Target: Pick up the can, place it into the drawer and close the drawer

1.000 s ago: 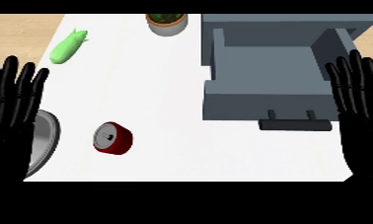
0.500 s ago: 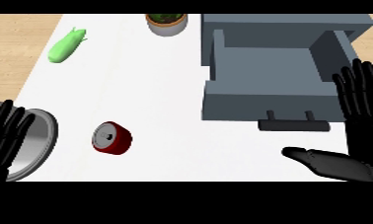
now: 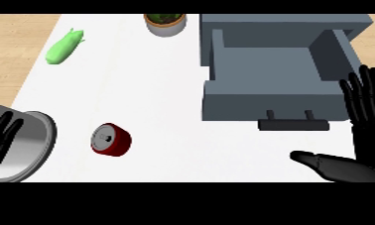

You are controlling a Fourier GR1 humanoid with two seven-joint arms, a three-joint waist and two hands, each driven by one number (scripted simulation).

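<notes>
A red can (image 3: pixel 110 140) stands upright on the white counter (image 3: pixel 147 85), low at the left. The grey drawer (image 3: pixel 275 83) stands pulled open at the right, its inside bare, its dark handle (image 3: pixel 293 124) facing me. My right hand (image 3: pixel 355 135) is open at the right edge, fingers straight beside the drawer's front corner, thumb stretched left over the counter. Only the fingertips of my left hand (image 3: pixel 7 132) show at the left edge, over a metal plate, fingers straight. Neither hand touches the can.
A metal plate (image 3: pixel 33 144) sits at the lower left edge. A green cucumber-like vegetable (image 3: pixel 64 45) lies at the back left. A potted plant (image 3: pixel 166 23) stands at the back, just left of the drawer's cabinet.
My left hand has sunk toward the lower left corner, now mostly out of view. My right hand has dropped lower and its thumb has swung out to the left.
</notes>
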